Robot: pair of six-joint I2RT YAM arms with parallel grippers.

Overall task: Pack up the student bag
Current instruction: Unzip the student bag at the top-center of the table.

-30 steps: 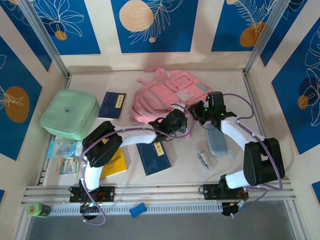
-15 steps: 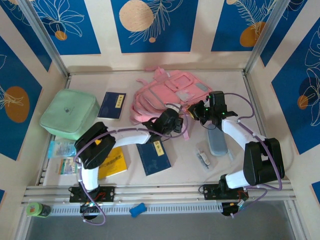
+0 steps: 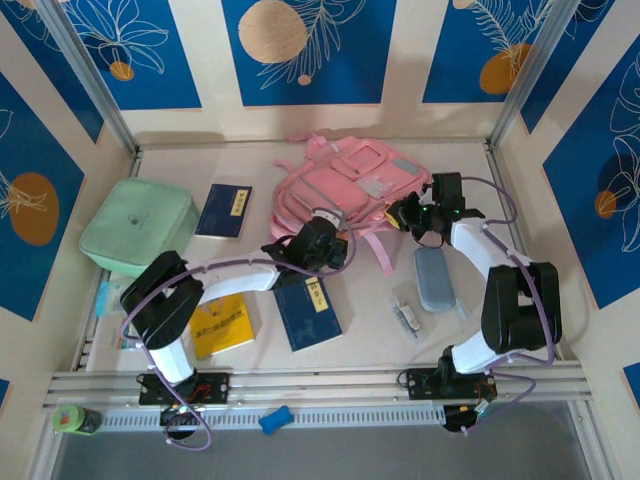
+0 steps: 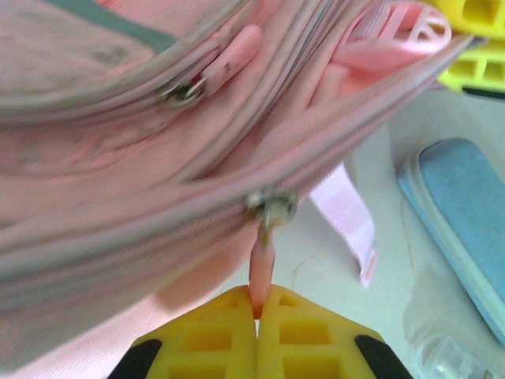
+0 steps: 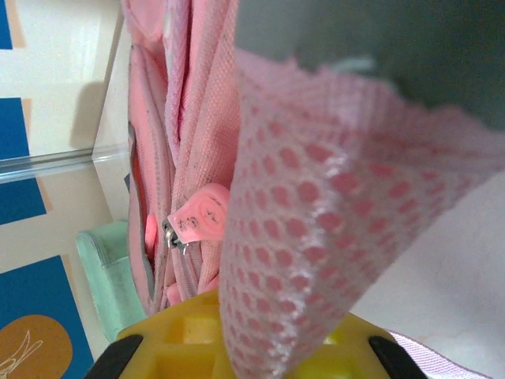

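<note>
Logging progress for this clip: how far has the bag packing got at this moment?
Done: nothing looks packed. The navy booklet, yellow book and blue oblong pencil case lie on the table near the large pink fabric backpack. In hand: the left gripper pinches a pink zip pull; the right gripper clamps the backpack's pink mesh. Left: open the zip and load the items.

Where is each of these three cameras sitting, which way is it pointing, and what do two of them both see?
Top external: above and behind the arms, looking down on the table; both arm bases at its bottom edge.
Left wrist: on the left arm, looking along the left gripper, shut on the student bag's zipper pull.
Right wrist: on the right arm, looking past the right gripper, pinching the bag's pink mesh.
Shared: top external and left wrist both show the blue pencil case.
</note>
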